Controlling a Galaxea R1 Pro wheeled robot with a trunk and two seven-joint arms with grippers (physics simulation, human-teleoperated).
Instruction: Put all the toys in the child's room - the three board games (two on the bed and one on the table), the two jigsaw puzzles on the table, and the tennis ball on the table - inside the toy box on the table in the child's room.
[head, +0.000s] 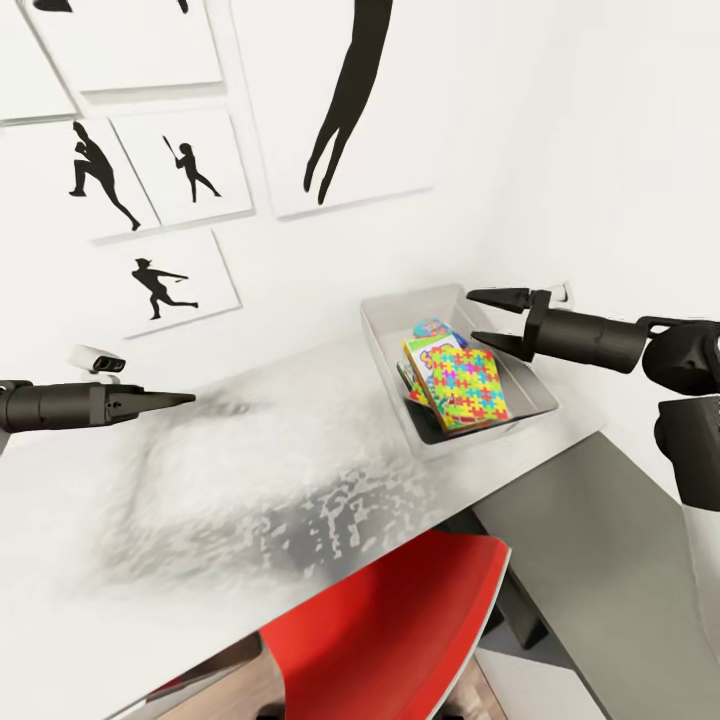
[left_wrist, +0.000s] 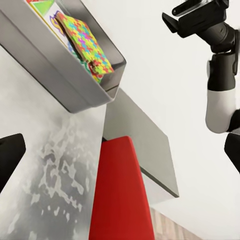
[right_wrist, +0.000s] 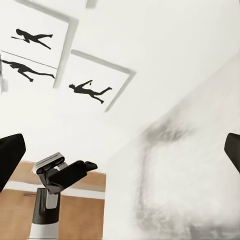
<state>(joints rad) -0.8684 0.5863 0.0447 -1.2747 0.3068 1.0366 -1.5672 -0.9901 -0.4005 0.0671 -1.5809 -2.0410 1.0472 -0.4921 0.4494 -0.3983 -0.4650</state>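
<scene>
Right end effector (head: 486, 316) spread open, empty, above toy box (head: 538, 398); jigsaw puzzle (head: 468, 388) on top inside. Left end effector (head: 180, 400) spread open over worktop (head: 200, 480), empty.

Child's room, baseball silhouette prints (head: 160, 285), toy box (head: 455, 372), desk (head: 200, 480)

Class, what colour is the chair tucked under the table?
Red; the chair shows best in the head view.

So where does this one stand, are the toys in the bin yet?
Mostly done, by the look of it. The toy box on the table holds a jigsaw puzzle lying on top of a game box, with others partly hidden beneath. Nothing is in hand: the right gripper hangs open over the bin, the left gripper is open too. I can't count every toy, so completion is unconfirmed.
</scene>
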